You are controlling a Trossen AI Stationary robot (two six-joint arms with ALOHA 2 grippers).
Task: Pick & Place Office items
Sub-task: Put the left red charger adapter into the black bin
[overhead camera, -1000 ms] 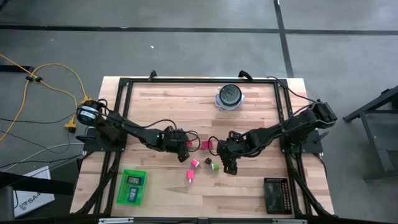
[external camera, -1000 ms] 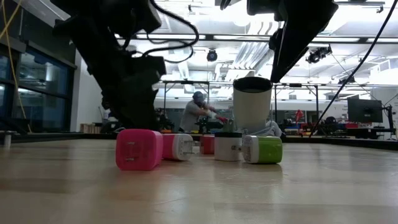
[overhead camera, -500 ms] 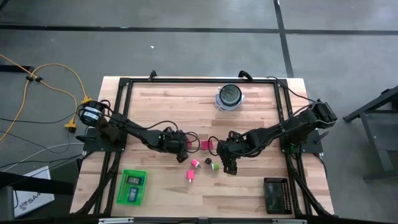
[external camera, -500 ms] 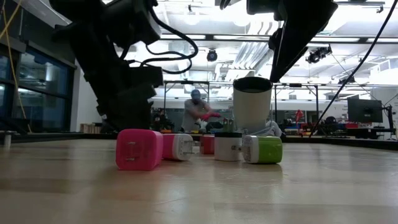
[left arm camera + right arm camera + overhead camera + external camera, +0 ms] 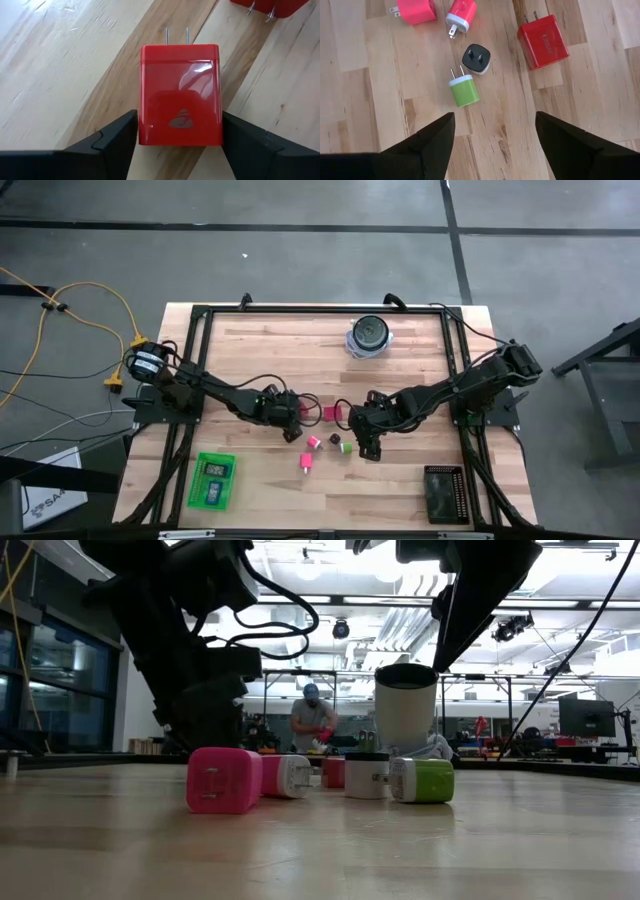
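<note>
On my left wrist view the left gripper [image 5: 180,145] has its 2 fingers [image 5: 112,142] pressed against both sides of a red plug-in charger block [image 5: 180,95], prongs pointing away. A second red charger [image 5: 543,41] lies just at 3 o'clock of it on the wooden table [image 5: 260,350]. My right gripper [image 5: 495,145] hovers spread wide, holding nothing, above a green charger [image 5: 464,90] and a black one [image 5: 477,58]. 2 pink chargers [image 5: 311,442] lie at 8 to 9 o'clock of those. The green tray [image 5: 213,479] sits at the table's 7 o'clock corner.
</note>
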